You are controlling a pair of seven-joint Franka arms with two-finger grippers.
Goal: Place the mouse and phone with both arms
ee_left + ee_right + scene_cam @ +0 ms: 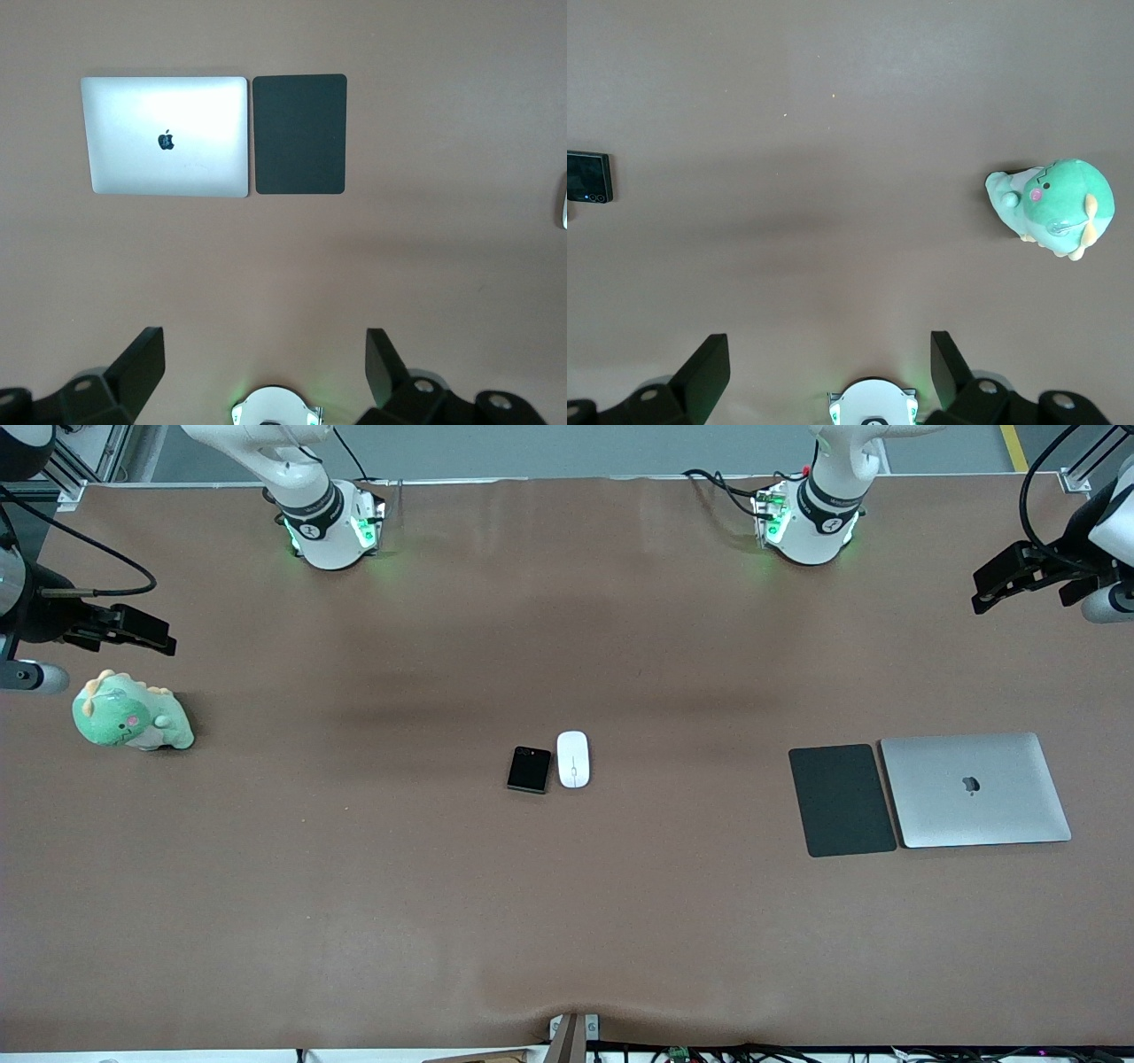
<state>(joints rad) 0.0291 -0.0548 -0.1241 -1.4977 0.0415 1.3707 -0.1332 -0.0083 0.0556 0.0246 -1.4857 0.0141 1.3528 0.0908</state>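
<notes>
The white mouse [573,759] and the black phone [529,770] lie side by side at the middle of the brown table, the phone toward the right arm's end. My left gripper [997,584] hangs open and empty high over the left arm's end of the table; in the left wrist view it [264,343] is open, and the laptop, the mouse pad and the mouse's edge [563,202] show. My right gripper [151,633] hangs open and empty over the right arm's end; in the right wrist view it [830,347] is open, and the phone [588,177] shows partly at the frame's edge.
A dark-grey mouse pad [842,800] lies beside a closed silver laptop [974,789] toward the left arm's end. A green plush dinosaur [131,715] sits toward the right arm's end, under the right gripper. The arm bases [330,522] [808,518] stand along the table's edge.
</notes>
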